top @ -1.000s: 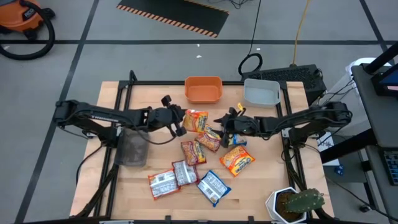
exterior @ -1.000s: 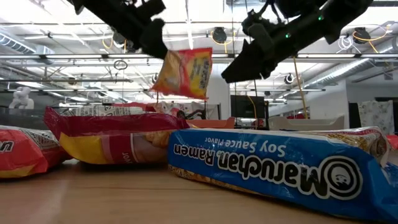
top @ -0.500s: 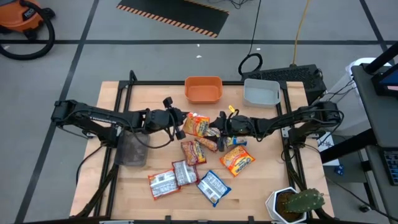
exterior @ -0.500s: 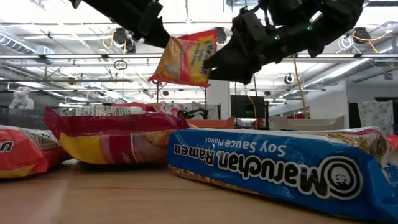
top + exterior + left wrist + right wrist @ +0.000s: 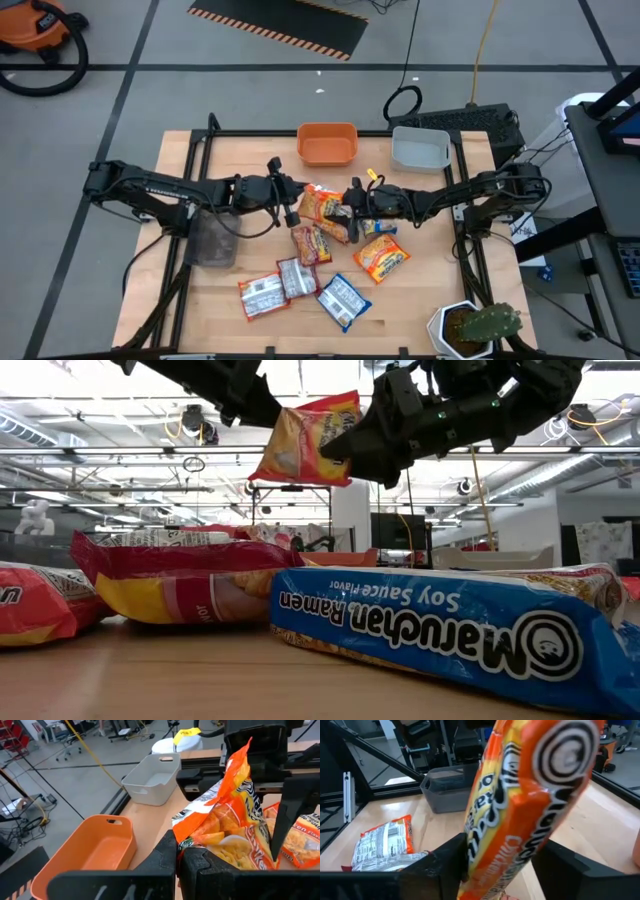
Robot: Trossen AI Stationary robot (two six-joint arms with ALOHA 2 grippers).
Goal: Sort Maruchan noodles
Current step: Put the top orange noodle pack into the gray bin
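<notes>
Item: orange noodle packet (image 5: 318, 203), in the air above the middle of the table (image 5: 420, 290), between your two arms. In the low view it hangs clear of the packets on the board, tilted, its upper edge leaning right.

Holder, left side: your left gripper (image 5: 291, 201) is closed on the packet's left end; the left wrist view shows its dark fingers (image 5: 172, 857) pinching the wrapper's bottom edge, the packet standing up from them.

Holder, right side: your right gripper (image 5: 350, 200) sits at the packet's right end. In the right wrist view the packet fills the gap between its spread fingers (image 5: 445, 865), which stand either side of it. Whether they already press the wrapper, you cannot tell; they look part open around it.

Key relation: the packet's long axis runs left to right, from one gripper to the other, so both arms are equally near. This reads as a hand-over; the packet should stay level only if one side grips before the other lets go.

Destinations: orange bin (image 5: 327, 143) at the far edge, just beyond the packet; grey bin (image 5: 420, 148) to its right, nearer your right arm. A dark clear bin (image 5: 212, 240) lies on the left, under your left arm.

Remaining stock: other packets lie on the near half of the board, among them a blue packet (image 5: 343, 300), a silver-red one (image 5: 264, 295) and an orange one (image 5: 381, 257).
</notes>
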